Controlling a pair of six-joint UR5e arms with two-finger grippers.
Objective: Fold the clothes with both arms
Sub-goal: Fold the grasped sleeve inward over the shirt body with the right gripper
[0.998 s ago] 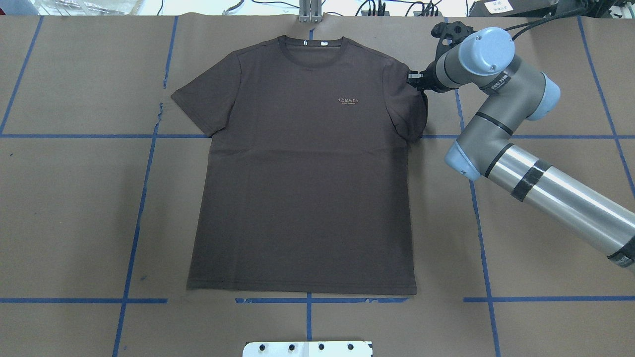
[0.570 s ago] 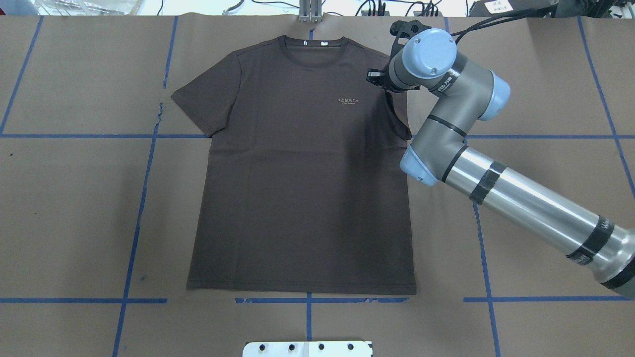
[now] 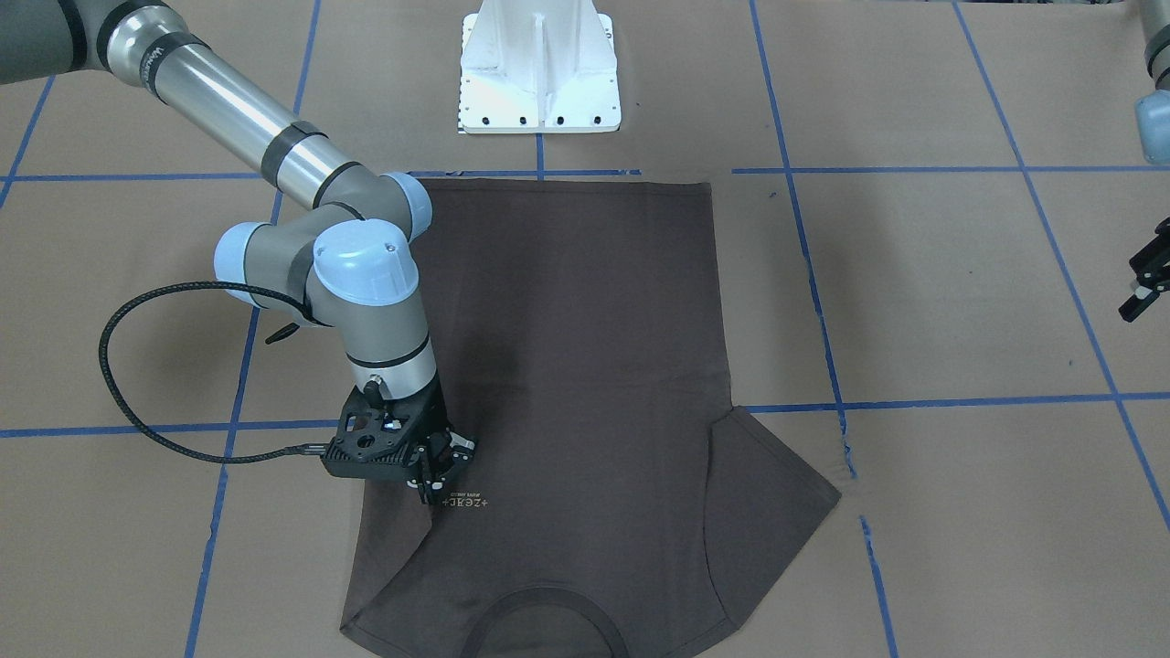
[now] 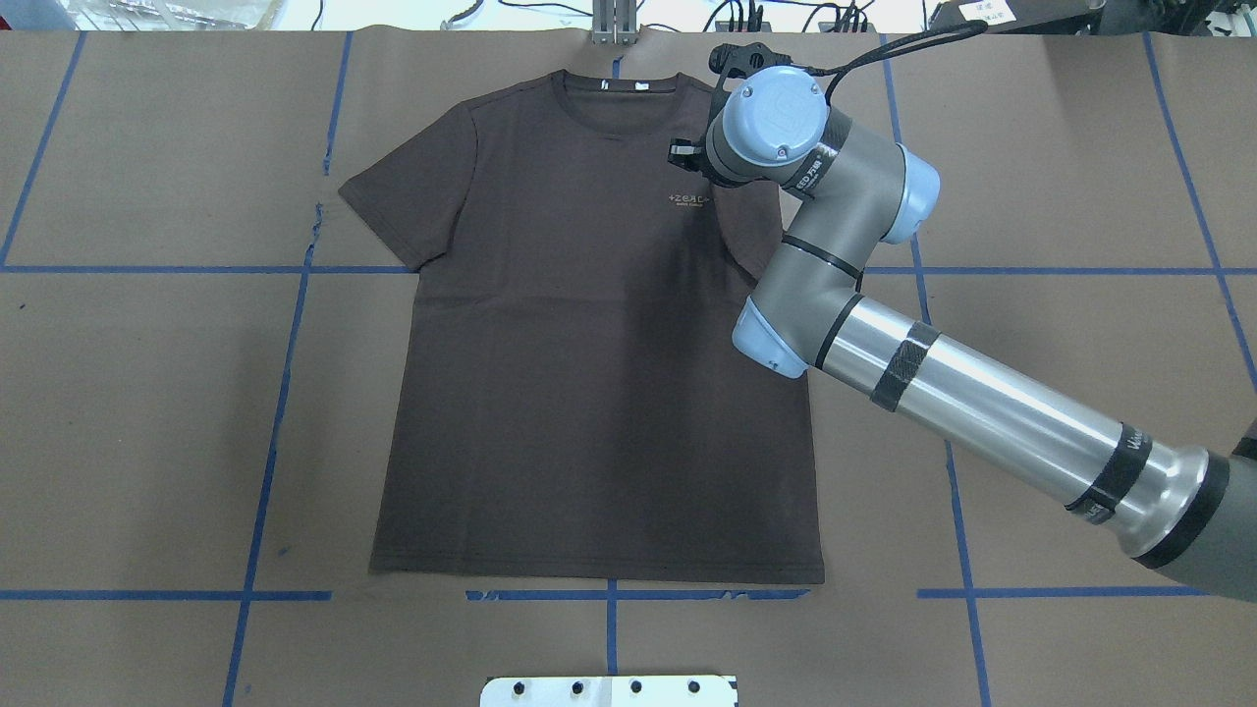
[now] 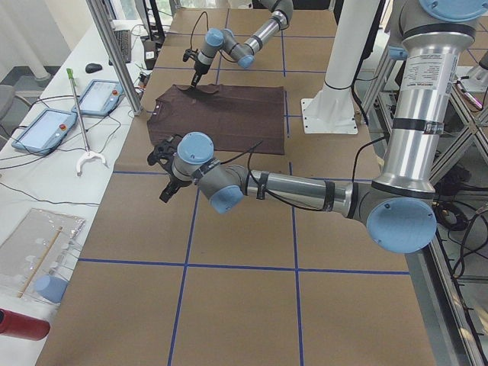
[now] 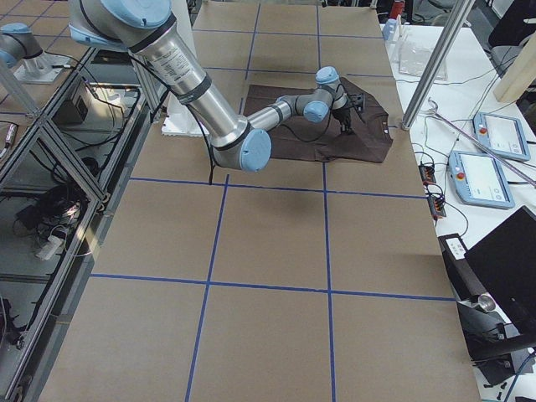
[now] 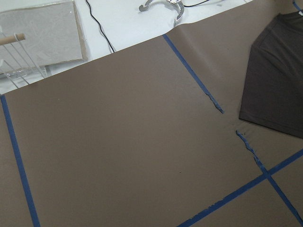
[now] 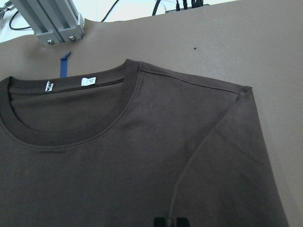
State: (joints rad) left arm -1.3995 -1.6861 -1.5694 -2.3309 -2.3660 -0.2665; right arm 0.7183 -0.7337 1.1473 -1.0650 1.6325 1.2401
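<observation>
status of fold, from the views at hand.

the dark brown t-shirt (image 4: 589, 393) is laid flat, front up, on the brown paper-covered table (image 4: 147, 393), with the neckline (image 4: 614, 98) towards the far edge and the bottom hem (image 4: 594, 570) towards the robot's base.

done so far: the sleeve on the robot's right (image 3: 388, 548) is turned inward over the chest, and its edge is carried nearly to the small chest logo (image 3: 464, 504). the right gripper (image 3: 431, 489) is placed just beside that logo. in the right wrist view its fingertips (image 8: 163, 222) are seen close together at the sleeve's edge, so it is judged to be pinched on the cloth, though the contact itself is only partly shown. the sleeve is not yet released and pressed flat.

not done: the opposite sleeve (image 4: 408, 201) is spread out to the side, untouched. the body is at full length, and no side or hem fold is seen.

the left gripper (image 3: 1143, 279) is held over bare paper, well apart from the shirt. its jaws appear spread, with nothing between them, and only the spread sleeve's corner is caught in its wrist view.

estimate: the task is at an early stage, with the first sleeve fold nearly finished. what is left is the release, the second sleeve, and the folds of the body, for which both arms are expected to be needed.
</observation>
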